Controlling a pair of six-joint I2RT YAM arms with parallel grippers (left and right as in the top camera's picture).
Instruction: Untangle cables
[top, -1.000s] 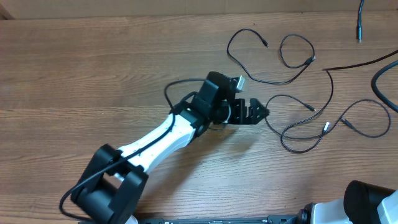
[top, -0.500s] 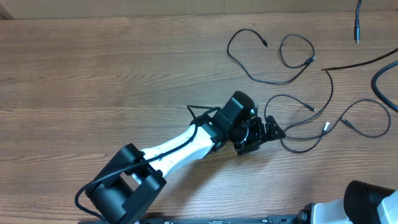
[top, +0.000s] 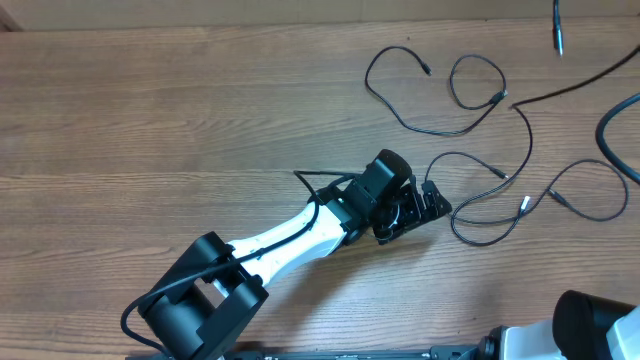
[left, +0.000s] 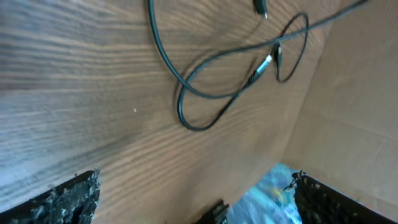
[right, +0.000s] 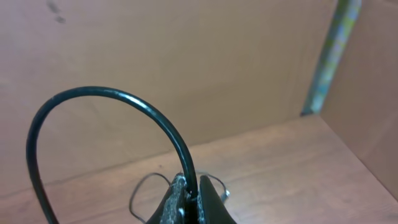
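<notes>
Thin black cables lie on the wooden table at the right. One looped cable lies at the back. A second tangle with small plugs lies nearer. A third strand rises off the table toward the right edge, with a plug end dangling. My left gripper is open and empty, just left of the nearer tangle; its wrist view shows open jaws with a cable loop ahead of them. My right gripper is shut on a black cable that arches upward; this gripper is outside the overhead view.
A thicker black wire curves in at the right edge. The right arm's base sits at the bottom right. Cardboard walls stand around the table. A blue patch shows beyond the table edge.
My left gripper has moved right and nearer, up to the nearer tangle. The lifted strand and its dangling plug have shifted up and to the left.
</notes>
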